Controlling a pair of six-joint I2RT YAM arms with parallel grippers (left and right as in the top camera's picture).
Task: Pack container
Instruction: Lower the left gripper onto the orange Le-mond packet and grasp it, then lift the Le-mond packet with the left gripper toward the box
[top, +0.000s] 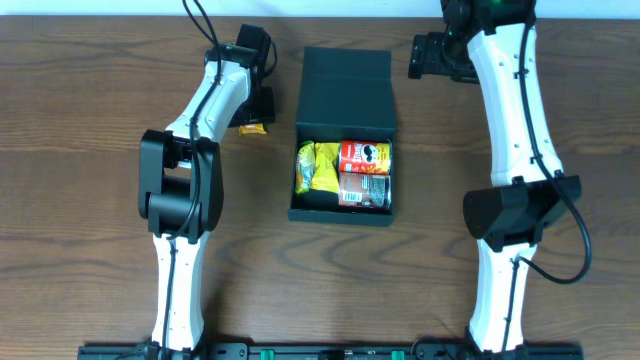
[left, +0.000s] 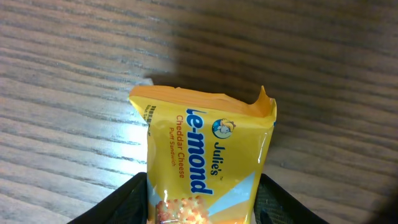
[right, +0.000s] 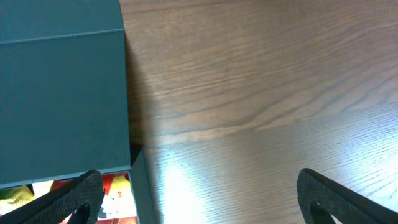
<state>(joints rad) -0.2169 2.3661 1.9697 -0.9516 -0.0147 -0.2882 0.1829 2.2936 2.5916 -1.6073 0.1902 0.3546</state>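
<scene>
Packet (left: 205, 149) gripped by left gripper (left: 202, 186) on table (top: 100, 120), left of open container (top: 345, 85) at centre. Right gripper (right: 199, 193) wide open, empty, beside the lid. Best lifted clear of the wall, then lowered in.

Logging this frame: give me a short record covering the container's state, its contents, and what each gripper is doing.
container: container open, lid flap laid back
contents: two yellow bags, red can, darker can beside it on the near side
left gripper: left gripper closed on both sides of the Le-mond packet, at the table left of the container
right gripper: right gripper open, empty, beside the lid's right edge
packing: Le-mond packet not yet in the container
</scene>
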